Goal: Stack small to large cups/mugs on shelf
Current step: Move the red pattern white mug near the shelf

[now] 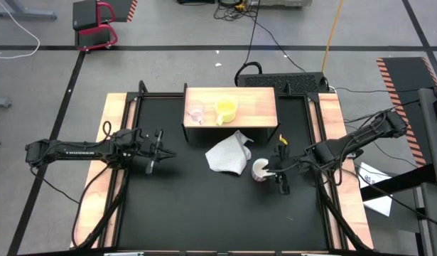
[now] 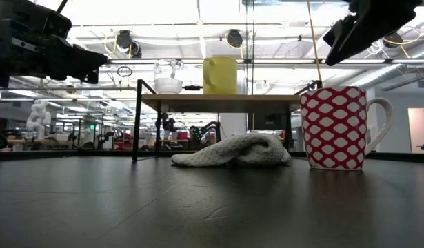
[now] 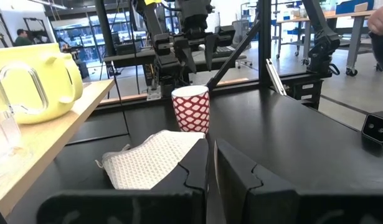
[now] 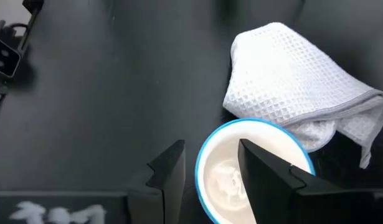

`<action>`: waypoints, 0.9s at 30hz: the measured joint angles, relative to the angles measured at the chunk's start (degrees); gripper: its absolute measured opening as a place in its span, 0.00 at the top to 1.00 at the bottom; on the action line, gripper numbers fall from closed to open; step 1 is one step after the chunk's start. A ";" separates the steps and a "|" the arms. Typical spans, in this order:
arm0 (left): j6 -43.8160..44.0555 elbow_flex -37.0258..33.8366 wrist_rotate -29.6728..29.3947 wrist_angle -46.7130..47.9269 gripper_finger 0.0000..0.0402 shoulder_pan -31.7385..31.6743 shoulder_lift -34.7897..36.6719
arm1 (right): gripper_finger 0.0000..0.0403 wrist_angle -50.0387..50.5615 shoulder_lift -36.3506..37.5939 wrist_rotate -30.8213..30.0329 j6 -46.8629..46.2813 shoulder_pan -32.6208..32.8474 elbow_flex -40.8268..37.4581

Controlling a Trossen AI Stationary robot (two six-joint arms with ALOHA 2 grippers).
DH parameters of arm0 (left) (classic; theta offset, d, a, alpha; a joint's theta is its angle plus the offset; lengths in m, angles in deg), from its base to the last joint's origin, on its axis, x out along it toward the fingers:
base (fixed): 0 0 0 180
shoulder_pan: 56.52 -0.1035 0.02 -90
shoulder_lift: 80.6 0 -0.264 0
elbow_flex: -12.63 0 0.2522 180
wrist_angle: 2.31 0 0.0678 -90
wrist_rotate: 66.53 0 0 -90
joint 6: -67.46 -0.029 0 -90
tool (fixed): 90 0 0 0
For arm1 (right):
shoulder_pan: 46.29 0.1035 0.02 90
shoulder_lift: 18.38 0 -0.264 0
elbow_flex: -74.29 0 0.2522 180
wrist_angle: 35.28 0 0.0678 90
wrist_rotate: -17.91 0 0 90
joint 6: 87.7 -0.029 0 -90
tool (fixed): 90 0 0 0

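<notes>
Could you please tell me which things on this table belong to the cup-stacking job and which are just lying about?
Part of the job:
- clear glass cup, on the shelf
- yellow cup, on the shelf beside it
- white patterned mug, on the tabletop under the right gripper

Just lying about:
- grey-white cloth, beside the mug

Red-and-white lattice mug (image 2: 334, 128), yellow cup (image 2: 220, 75), white waffle cloth (image 2: 234, 151).

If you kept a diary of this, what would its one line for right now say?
on shelf: glass cup, yellow cup | patterned mug on table beside cloth | right gripper hovers above mug rim | left gripper shut, waiting
</notes>
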 joint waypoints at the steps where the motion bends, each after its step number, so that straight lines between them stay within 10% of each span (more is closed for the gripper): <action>1: -0.02 0.00 0.00 -0.02 0.92 0.01 0.02 | 0.65 0.01 0.13 0.01 0.35 -0.27 0.00; 27: -0.15 0.00 0.00 -0.07 0.92 0.01 0.02 | 0.65 13.54 -2.07 1.62 2.42 -6.59 12.00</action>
